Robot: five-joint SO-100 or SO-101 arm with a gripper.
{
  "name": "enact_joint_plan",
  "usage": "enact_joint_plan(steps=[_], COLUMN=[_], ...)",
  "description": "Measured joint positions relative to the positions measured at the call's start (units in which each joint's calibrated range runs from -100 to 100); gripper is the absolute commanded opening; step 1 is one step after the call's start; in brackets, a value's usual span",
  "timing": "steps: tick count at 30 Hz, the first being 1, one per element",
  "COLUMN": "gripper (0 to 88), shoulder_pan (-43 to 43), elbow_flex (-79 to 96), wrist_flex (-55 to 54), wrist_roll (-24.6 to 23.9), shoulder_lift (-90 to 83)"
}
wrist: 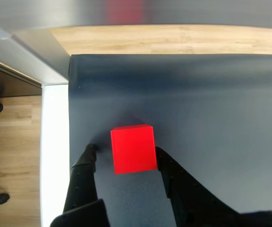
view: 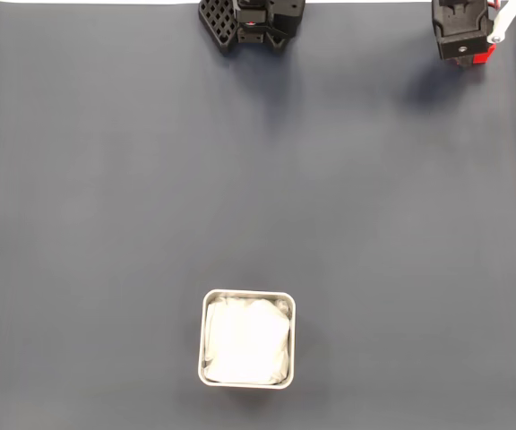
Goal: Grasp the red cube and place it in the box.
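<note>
In the fixed view, the gripper [view: 469, 55] is at the top right edge, far from the box [view: 203, 340]. In the wrist view, the red cube [wrist: 133, 148] sits between the parted jaws, touching the right one; the left stands slightly apart.

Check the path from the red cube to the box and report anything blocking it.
Nothing visible blocks it. The red cube sits between the end effector fingers at the mat's top right corner in the fixed view, and the dark mat lies bare down to the box.
</note>
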Motion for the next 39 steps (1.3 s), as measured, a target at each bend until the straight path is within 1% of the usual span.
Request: enact_joint_plan(steps=[7, 26, 39], gripper=[21.9, 15.5, 14.0], shoulder_pan=[-0.1, -0.5, -0.5], elbow_flex=[2.7, 3.3, 3.3], wrist_flex=[0.0, -0.7, -0.7], wrist_roll=[0.2, 0.9, 1.0], shoulder_lift=[-2.6, -5.0, -5.0])
